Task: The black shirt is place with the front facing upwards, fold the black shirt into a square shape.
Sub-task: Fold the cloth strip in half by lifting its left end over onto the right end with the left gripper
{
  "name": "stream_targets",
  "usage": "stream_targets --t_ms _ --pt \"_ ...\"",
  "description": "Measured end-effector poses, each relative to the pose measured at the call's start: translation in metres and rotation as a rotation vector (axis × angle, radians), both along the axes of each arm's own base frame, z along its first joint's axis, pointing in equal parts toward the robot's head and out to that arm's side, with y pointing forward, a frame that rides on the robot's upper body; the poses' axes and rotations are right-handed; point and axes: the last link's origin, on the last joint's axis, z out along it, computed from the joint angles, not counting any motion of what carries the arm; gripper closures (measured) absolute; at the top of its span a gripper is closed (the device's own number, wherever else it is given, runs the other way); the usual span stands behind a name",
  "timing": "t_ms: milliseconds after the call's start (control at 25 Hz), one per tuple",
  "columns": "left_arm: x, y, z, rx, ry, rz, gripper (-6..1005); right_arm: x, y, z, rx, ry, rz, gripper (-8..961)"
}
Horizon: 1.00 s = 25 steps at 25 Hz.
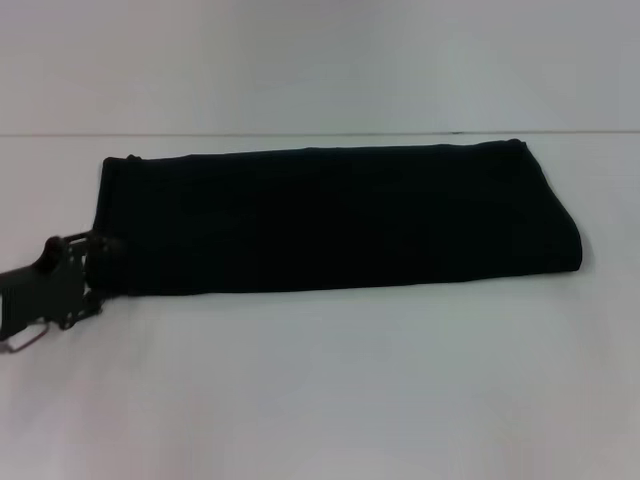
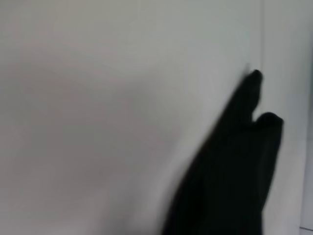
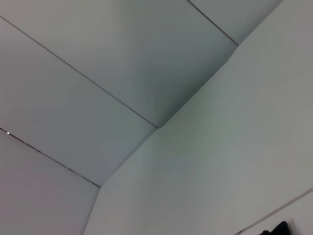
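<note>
Low at the left, left end effector (image 1: 108,262) touches black shirt (image 1: 340,218); closure unclear.

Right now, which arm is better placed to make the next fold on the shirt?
Left, probably. The left gripper is already at the near left corner of the black shirt, which lies folded into a long strip on the table. The right arm isn't visible in the head view.

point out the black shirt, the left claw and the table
black shirt (image 1: 340,220): head view, middle of the folded long band of cloth
left claw (image 1: 108,262): head view, its tip at the shirt's left near corner
table (image 1: 350,390): head view, bare white surface in front of the shirt
</note>
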Motion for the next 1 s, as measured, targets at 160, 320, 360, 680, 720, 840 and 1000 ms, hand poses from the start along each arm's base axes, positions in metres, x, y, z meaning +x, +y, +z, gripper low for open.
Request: stream_targets --t_ms 160,320,360,680,720,840,1000 --pt "0.013 0.014 0.002 0.021 0.012 -0.056 369 0.0 0.0 0.0 0.002 -0.002 0.001 210" --pt "0.026 0.026 0.008 0.052 0.019 -0.121 369 0.002 -0.001 -0.002 -0.002 0.003 -0.003 209" --pt "0.027 0.027 0.009 0.059 0.019 -0.132 369 0.002 -0.001 -0.002 -0.002 0.004 -0.003 209" --pt "0.008 0.007 0.003 0.031 0.014 -0.081 368 0.002 -0.002 -0.002 -0.003 0.004 -0.004 209" --pt "0.006 0.003 0.002 0.026 0.007 -0.077 368 0.002 -0.002 -0.002 -0.003 0.004 -0.004 209" --pt "0.002 -0.006 0.002 0.016 -0.01 -0.074 368 0.001 -0.001 -0.003 -0.004 0.003 -0.002 209" --pt "-0.003 -0.012 0.002 0.008 -0.015 -0.059 369 0.001 -0.001 -0.003 -0.005 0.002 0.0 210"
